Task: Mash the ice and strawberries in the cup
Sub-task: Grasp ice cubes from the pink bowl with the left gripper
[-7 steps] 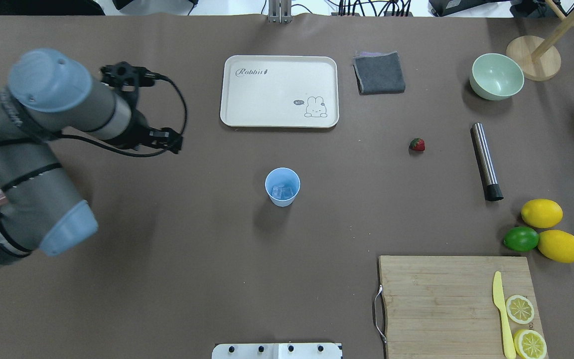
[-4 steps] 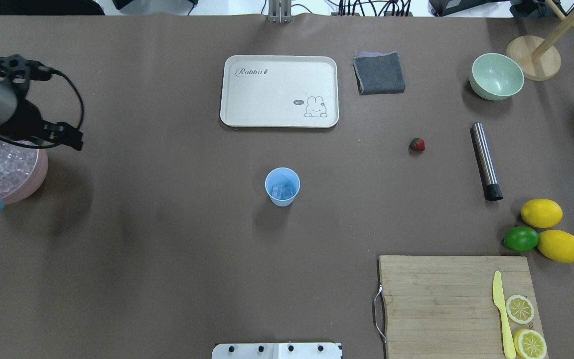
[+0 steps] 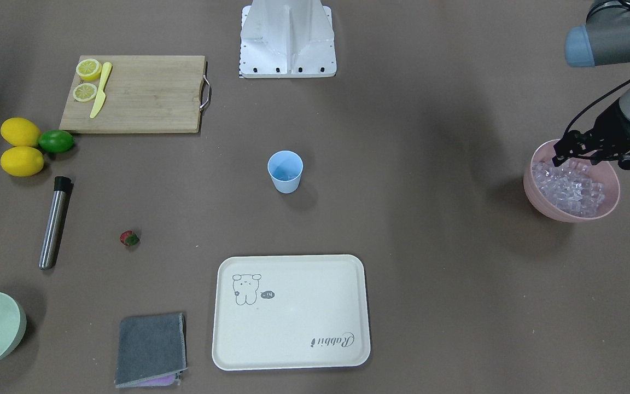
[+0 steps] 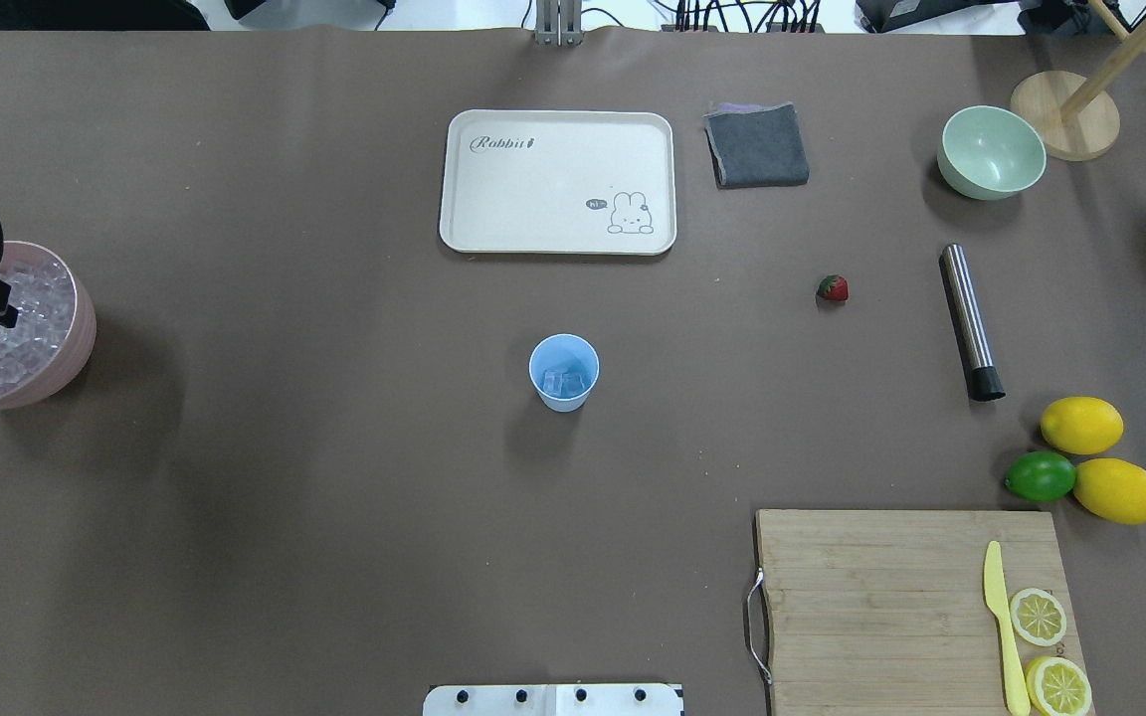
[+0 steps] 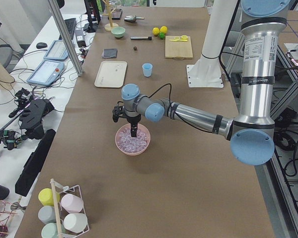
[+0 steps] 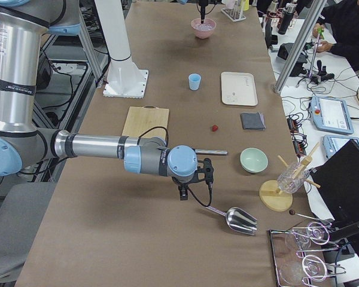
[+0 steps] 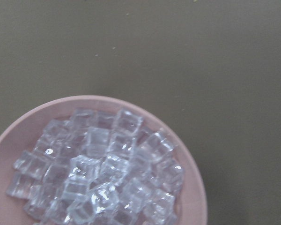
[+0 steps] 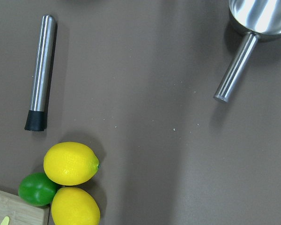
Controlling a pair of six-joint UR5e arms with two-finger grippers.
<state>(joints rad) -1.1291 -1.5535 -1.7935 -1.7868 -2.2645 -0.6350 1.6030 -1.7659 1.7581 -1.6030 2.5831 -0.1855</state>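
L gripper (image 5: 133, 134) is being held over the pink bowl (image 3: 536, 202), fingers pointing straight down at the ice (image 7: 103, 183) heaped inside. Whether the tips are touching the heap can't be told, but the fingers are apart. The bowl is being shown at the robot's L end of the table (image 4: 334, 497), well apart from everything else.

The cup (image 4: 563, 373) is being seen upright near the table's middle, w/ a few cubes (image 4: 567, 382) lying at its bottom. The tray (image 4: 533, 189) is being shown beyond it. The strawberry (image 4: 833, 288) is being seen lying on the bare table to the R of the cup, well apart from it, w/ the muddler (image 4: 969, 320) lying flat further R.

R gripper (image 6: 182, 194) is being shown only in the R side view, held above the table near the scoop (image 6: 240, 220). Its fingers' state can't be told.

Two lemons (image 4: 1081, 425) and a lime (image 4: 1040, 476) are being seen bunched together just beyond the cutting board (image 4: 871, 597).
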